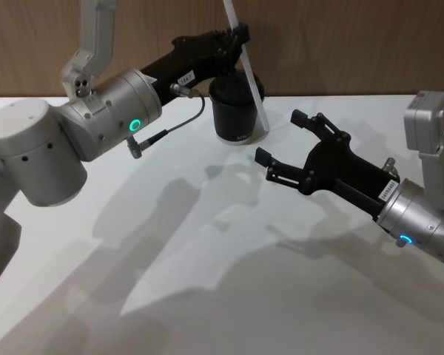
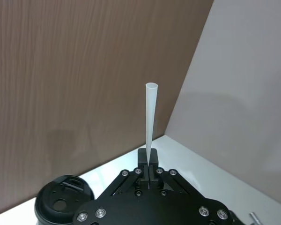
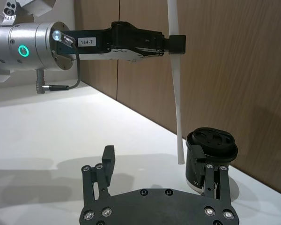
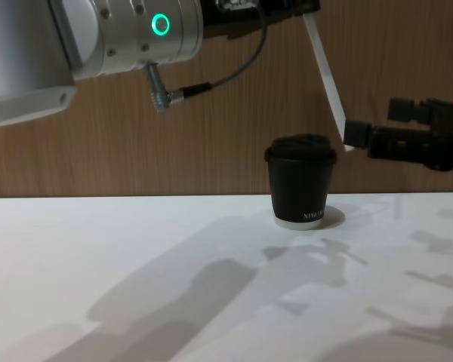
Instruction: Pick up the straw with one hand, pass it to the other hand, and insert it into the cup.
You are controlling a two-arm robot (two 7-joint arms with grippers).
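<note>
Head view: the left gripper [image 1: 240,33] pinches the white straw [image 1: 250,70] high up, with the straw's lower tip hanging just right of the lidded cup [image 1: 235,111]. The right gripper [image 1: 281,137] gapes wide nearby. The straw looks light and easily kinked, so a gentle mid-shaft hold seems best. The wood wall [image 1: 355,44] crowds the far side, while the table [image 1: 207,281] is open on the near side.

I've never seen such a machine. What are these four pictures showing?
A robot with two arms, each ending in a black gripper. One picture looks down from its head, one across from its chest, one from each wrist. A small black paper cup with a domed lid stands on the white table. The left gripper is shut on a long thin white straw, tilted, its lower end beside the cup, not inside. The right gripper hovers open nearby.
</note>
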